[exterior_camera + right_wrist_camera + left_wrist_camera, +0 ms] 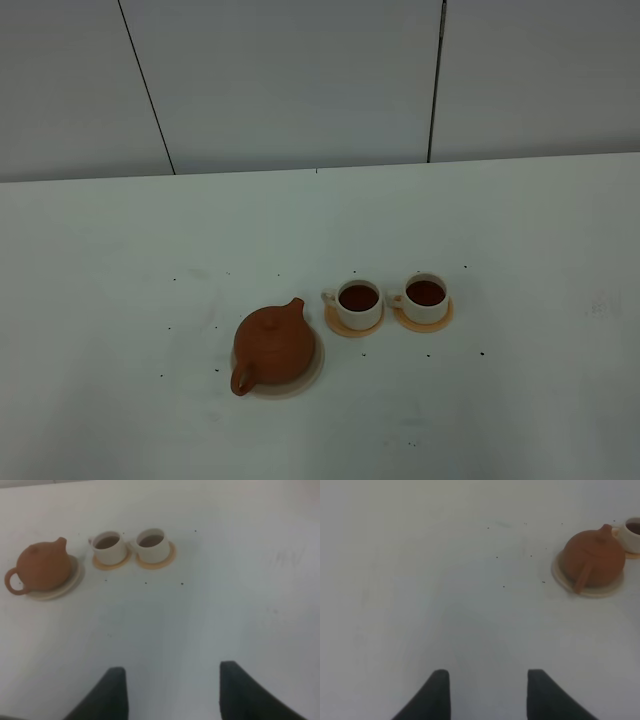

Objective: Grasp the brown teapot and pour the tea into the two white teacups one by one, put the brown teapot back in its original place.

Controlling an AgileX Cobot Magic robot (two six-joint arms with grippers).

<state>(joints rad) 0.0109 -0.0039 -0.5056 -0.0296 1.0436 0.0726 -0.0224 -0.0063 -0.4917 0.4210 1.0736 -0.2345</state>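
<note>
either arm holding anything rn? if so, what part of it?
Nothing is held. Both the left gripper and the right gripper have open jaws over bare table. The brown teapot sits on its trivet, untouched.

A bare lab-like test room: a plain white desk [120,300] runs up to blank white wall panels [290,80] split by dark seams.
</note>
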